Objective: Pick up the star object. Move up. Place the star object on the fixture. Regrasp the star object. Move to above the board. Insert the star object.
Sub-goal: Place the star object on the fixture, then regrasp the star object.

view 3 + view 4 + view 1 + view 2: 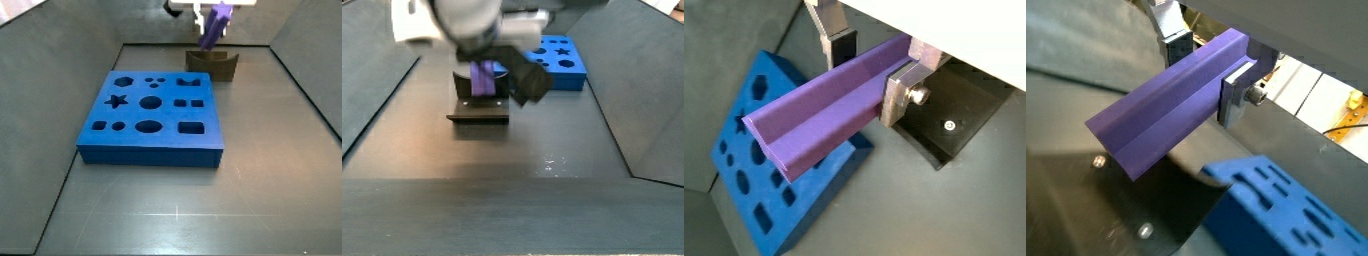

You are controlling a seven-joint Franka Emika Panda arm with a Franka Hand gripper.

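Gripper [871, 72] clamped on star object [818, 112], silver plates pressing both sides of purple peg near one end; far finger partly hidden behind peg in both wrist views. Gripper cut off at frame top in side view, peg [213, 28] hanging directly above fixture [211, 65]; contact with notch not discernible. Fixture [480, 108] largely in view. Board [151, 116] holes all vacant; board close to fixture.
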